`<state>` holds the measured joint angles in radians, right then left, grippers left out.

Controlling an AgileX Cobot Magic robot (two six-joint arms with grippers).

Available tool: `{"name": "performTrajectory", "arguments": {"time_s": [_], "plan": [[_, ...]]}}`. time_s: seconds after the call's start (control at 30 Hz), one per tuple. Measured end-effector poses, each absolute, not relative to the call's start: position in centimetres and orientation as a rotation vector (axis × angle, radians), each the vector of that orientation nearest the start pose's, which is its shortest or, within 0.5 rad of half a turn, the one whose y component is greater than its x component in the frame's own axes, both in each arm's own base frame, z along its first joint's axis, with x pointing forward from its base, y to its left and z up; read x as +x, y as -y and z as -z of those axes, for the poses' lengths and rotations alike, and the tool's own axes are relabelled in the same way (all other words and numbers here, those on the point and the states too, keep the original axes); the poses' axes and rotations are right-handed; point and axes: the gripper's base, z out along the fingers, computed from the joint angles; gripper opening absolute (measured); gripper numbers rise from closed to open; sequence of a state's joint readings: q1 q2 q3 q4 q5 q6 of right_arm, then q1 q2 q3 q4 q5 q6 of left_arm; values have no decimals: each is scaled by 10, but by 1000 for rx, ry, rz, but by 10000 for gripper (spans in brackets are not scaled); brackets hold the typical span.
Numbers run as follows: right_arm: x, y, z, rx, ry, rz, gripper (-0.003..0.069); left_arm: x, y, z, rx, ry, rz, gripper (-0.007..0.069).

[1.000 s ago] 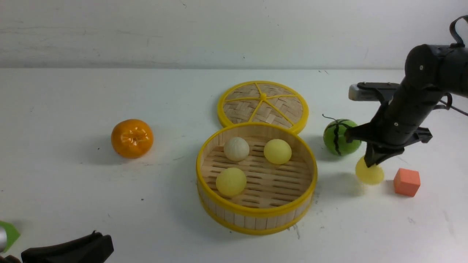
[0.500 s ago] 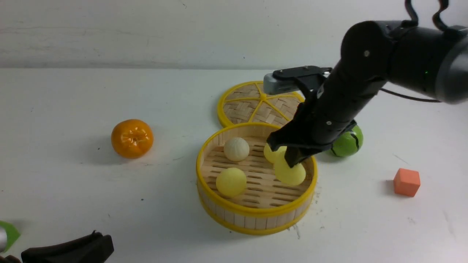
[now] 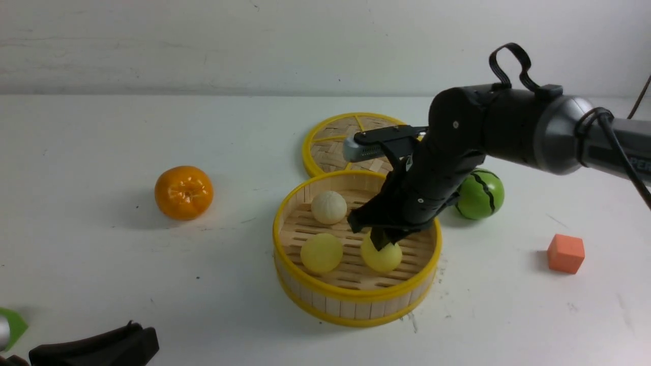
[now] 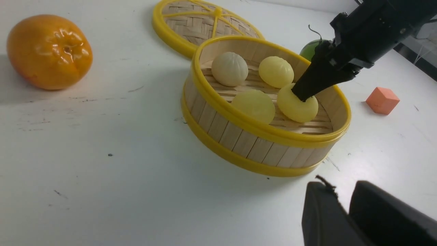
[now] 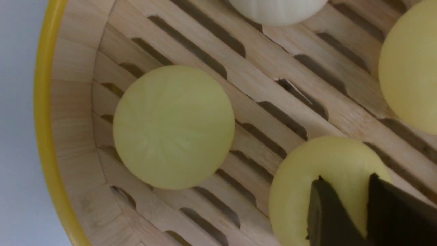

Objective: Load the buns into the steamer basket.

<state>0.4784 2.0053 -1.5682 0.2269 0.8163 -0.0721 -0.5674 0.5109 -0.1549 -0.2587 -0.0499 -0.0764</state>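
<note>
The steamer basket (image 3: 356, 311) stands mid-table. Inside it lie an off-white bun (image 3: 329, 207) and a pale yellow bun (image 3: 321, 252). My right gripper (image 3: 380, 239) is down inside the basket, opening around a third, pale yellow bun (image 3: 384, 259) that sits at or just above the slatted floor. The right wrist view shows its fingers letting go of that bun (image 5: 300, 184). The arm hides a fourth bun in the front view; it shows in the left wrist view (image 4: 276, 71), at the basket's far side. My left gripper (image 4: 341, 191) is part open and empty, low near the table's front left.
A glossy orange (image 3: 183, 192) lies left of the basket. The woven lid (image 3: 330, 145) lies flat behind it. A green striped watermelon ball (image 3: 480, 195) sits right of the basket, and an orange-red cube (image 3: 565, 253) further right.
My right gripper has carried the yellow bun left from the table beside the cube, over the rim, and lowered it into the basket. The left arm has not moved.
</note>
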Motion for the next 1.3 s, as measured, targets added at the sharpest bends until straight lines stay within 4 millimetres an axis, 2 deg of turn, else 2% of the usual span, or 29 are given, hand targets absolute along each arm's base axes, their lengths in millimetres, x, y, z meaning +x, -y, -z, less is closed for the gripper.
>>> {"name": "performTrajectory", "arguments": {"time_s": [0.1, 0.2, 0.27, 0.3, 0.33, 0.4, 0.47, 0.53, 0.6, 0.63, 0.67, 0.7, 0.77, 0.83, 0.87, 0.9, 0.93, 1.0, 1.03, 1.1, 1.3], "plan": [[378, -213, -216, -587, -2695, -382, 342, 92, 58, -229, 204, -1825, 630, 127], [375, -212, -226, -604, -2713, -386, 436, 92, 58, -229, 204, -1825, 630, 129], [370, -210, -236, -612, -2729, -389, 459, 92, 58, -229, 204, -1825, 630, 131], [362, -206, -253, -620, -2732, -391, 463, 92, 58, -229, 204, -1825, 630, 132], [360, -205, -258, -622, -2732, -390, 462, 92, 58, -229, 204, -1825, 630, 132], [337, -192, -298, -613, -2724, -375, 426, 92, 58, -229, 204, -1825, 630, 134], [314, -179, -323, -584, -2717, -369, 367, 92, 58, -229, 204, -1825, 630, 136], [290, -166, -343, -542, -2704, -372, 302, 92, 58, -229, 204, -1825, 630, 137], [277, -158, -347, -510, -2713, -369, 255, 92, 58, -229, 204, -1825, 630, 139], [255, -146, -355, -465, -2700, -370, 194, 92, 58, -229, 204, -1825, 630, 141], [252, -144, -353, -454, -2710, -368, 179, 92, 58, -229, 204, -1825, 630, 141], [235, -135, -357, -420, -2698, -373, 136, 92, 58, -229, 204, -1825, 630, 141], [214, -123, -356, -370, -2694, -379, 78, 92, 58, -229, 204, -1825, 630, 141], [189, -110, -347, -342, -2689, -375, 15, 92, 58, -229, 204, -1825, 630, 141], [186, -107, -349, -340, -2675, -379, 10, 92, 58, -229, 204, -1825, 630, 141], [167, -97, -343, -331, -2650, -384, -14, 92, 58, -229, 204, -1825, 630, 141], [165, -96, -342, -330, -2643, -384, -15, 92, 58, -229, 204, -1825, 630, 141], [144, -85, -333, -319, -2596, -398, -20, 92, 58, -229, 204, -1825, 630, 141], [142, -84, -332, -319, -2595, -398, -20, 92, 58, -229, 204, -1825, 630, 141], [123, -74, -322, -315, -2568, -406, -19, 92, 58, -229, 204, -1825, 630, 143], [90, -57, -323, -320, -2521, -424, -18, 92, 58, -229, 204, -1825, 630, 143]]}}
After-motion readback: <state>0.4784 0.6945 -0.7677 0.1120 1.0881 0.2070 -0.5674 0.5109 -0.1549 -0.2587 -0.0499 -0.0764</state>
